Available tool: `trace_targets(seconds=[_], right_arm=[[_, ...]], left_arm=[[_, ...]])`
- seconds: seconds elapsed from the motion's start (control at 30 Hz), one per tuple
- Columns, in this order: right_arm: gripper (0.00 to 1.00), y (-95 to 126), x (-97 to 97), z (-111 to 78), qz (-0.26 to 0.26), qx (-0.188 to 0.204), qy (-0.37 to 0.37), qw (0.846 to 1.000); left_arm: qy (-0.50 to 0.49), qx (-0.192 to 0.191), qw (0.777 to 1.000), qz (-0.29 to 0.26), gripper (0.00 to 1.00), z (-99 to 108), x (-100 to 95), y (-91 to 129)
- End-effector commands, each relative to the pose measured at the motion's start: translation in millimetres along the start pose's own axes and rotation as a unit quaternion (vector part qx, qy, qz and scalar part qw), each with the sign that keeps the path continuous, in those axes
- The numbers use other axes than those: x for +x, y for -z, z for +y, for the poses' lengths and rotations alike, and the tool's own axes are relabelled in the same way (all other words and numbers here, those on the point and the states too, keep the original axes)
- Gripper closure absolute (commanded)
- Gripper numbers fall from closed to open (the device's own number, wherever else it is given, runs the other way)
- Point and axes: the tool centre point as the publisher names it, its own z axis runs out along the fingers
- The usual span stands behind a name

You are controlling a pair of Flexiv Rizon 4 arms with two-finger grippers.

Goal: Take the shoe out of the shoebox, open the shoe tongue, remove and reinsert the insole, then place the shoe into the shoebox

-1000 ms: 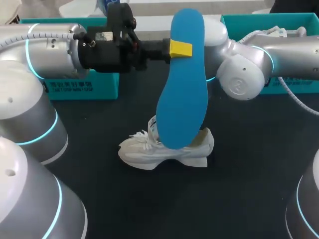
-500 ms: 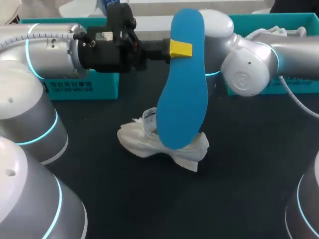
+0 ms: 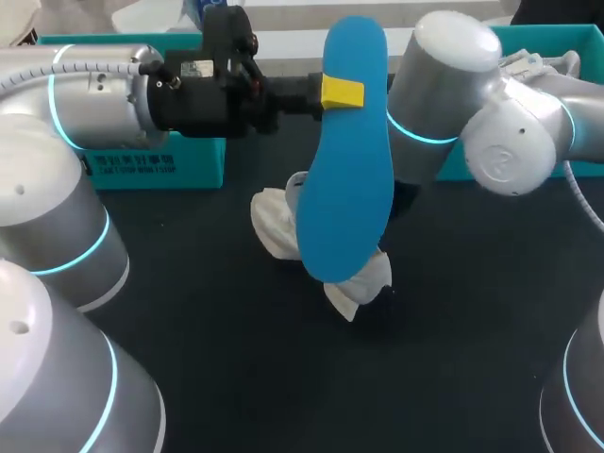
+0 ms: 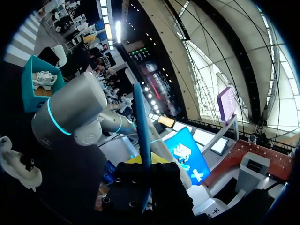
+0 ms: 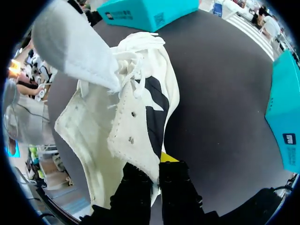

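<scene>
Tabletop [image 3: 236,377] black, white shoe [image 3: 274,222] over its middle, teal shoebox [image 3: 156,162] at back

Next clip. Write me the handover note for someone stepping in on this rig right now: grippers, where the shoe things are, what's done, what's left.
Left gripper: shut on the blue insole, held upright above the table.
Right gripper: shut on the shoe at its side wall; the shoe is tipped off its sole, below the insole.
Boxes: left box and right box, both at the back of the table.
Done: shoe out of the box, insole out.
Left: slide the insole back in, then put the shoe into the box.
</scene>
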Motion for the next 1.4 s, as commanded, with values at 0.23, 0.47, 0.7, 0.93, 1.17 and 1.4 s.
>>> trace_targets(seconds=[0.23, 0.47, 0.7, 0.93, 1.17, 1.4], right_arm=[[1.00, 8.9, -0.4, -8.1, -0.002, -0.098, -0.078, 0.992], [1.00, 8.2, 11.5, -1.6, -0.031, -0.141, -0.188, 0.971], [1.00, -4.1, 26.6, -4.7, -0.036, -0.151, -0.223, 0.963], [1.00, -12.9, 38.2, -9.9, -0.038, -0.145, -0.225, 0.963], [1.00, -28.1, 42.3, -15.3, -0.030, -0.138, -0.232, 0.962], [1.00, -44.1, 40.5, -16.0, -0.028, -0.128, -0.245, 0.961]], left_arm=[[0.000, 0.000, 1.000, 0.000, 1.00, 0.3, -0.9, -1.0], [0.000, 0.000, 1.000, 0.000, 1.00, 0.3, -0.9, -1.0], [0.000, 0.000, 1.000, 0.000, 1.00, 0.3, -0.9, -1.0], [0.000, 0.000, 1.000, 0.000, 1.00, 0.3, -0.9, -1.0], [0.000, 0.000, 1.000, 0.000, 1.00, 0.3, -0.9, -1.0], [0.000, 0.000, 1.000, 0.000, 1.00, 0.3, -0.9, -1.0]])
